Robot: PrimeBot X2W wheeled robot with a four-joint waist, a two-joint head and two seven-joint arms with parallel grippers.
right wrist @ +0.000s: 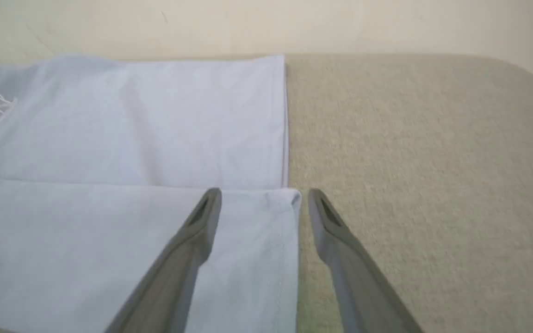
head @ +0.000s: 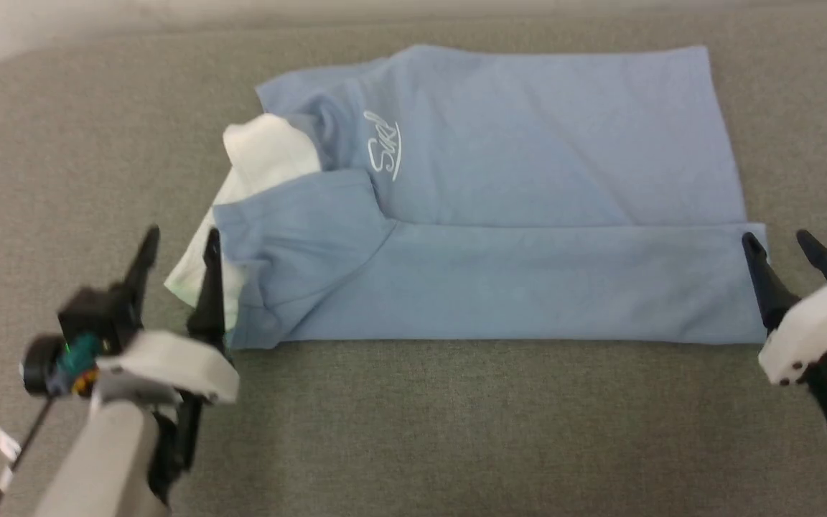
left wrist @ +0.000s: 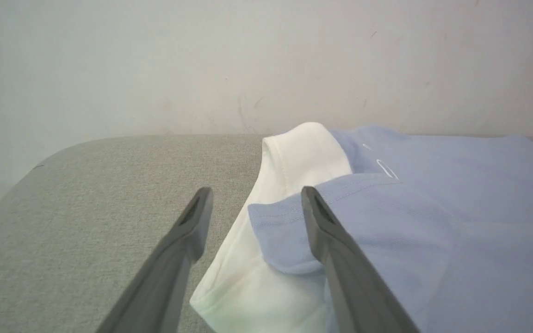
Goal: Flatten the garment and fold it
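Note:
The garment (head: pixel 514 179), a light blue shirt with a white script logo (head: pixel 383 146), lies on the grey table, its near long edge folded up over the body. White fabric (head: pixel 263 161) shows at its left end. My left gripper (head: pixel 178 248) stands open at that left end, one finger over the blue sleeve (left wrist: pixel 289 231), the other over the table. My right gripper (head: pixel 779 244) stands open at the folded flap's right corner (right wrist: pixel 285 203), straddling its edge. Neither holds cloth.
The grey padded table (head: pixel 456 424) stretches wide in front of the shirt and to both sides. Its rounded far-left corner (left wrist: pixel 53 157) meets a pale wall (left wrist: pixel 248 60) behind.

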